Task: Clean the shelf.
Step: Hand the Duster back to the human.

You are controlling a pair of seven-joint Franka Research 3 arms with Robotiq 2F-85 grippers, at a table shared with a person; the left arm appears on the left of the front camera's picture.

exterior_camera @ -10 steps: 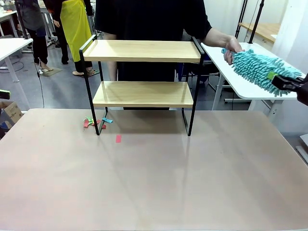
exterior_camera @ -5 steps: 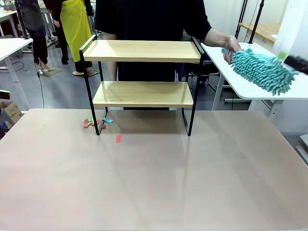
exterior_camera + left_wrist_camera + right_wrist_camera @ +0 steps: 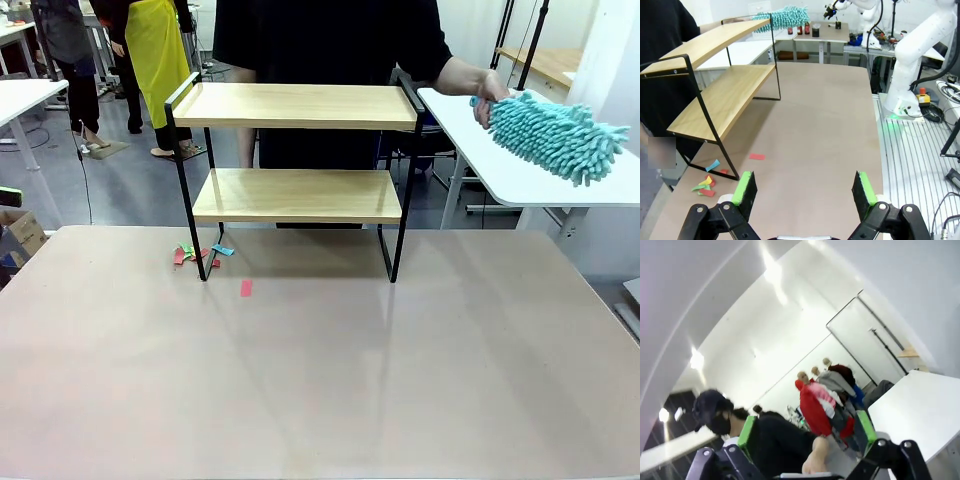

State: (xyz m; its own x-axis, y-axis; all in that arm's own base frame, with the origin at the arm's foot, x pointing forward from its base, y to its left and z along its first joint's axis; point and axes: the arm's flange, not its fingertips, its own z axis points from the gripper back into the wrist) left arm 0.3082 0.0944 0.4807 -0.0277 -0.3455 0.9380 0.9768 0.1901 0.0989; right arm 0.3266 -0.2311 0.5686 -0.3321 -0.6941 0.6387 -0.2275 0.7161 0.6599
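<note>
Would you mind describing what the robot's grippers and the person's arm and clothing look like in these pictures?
The left gripper has black, angular metal fingers with round pivot bolts, each tipped with a bright green pad. The right gripper is built the same way: black linkages, green pads. A white robot arm with smooth rounded segments stands on a base beside the table. The person wears a black short-sleeved top.

The shelf [image 3: 295, 105] had pale, honey-coloured wooden boards in a thin black frame. The table [image 3: 320, 380] under it was a dull pinkish beige. Small paper scraps [image 3: 198, 253] by one leg were red, green and light blue, with one red strip [image 3: 245, 288] apart. The duster [image 3: 555, 135] in the person's hand [image 3: 490, 95] was shaggy turquoise. The left gripper [image 3: 804, 189] was black with bright green pads [image 3: 746, 184].
</note>
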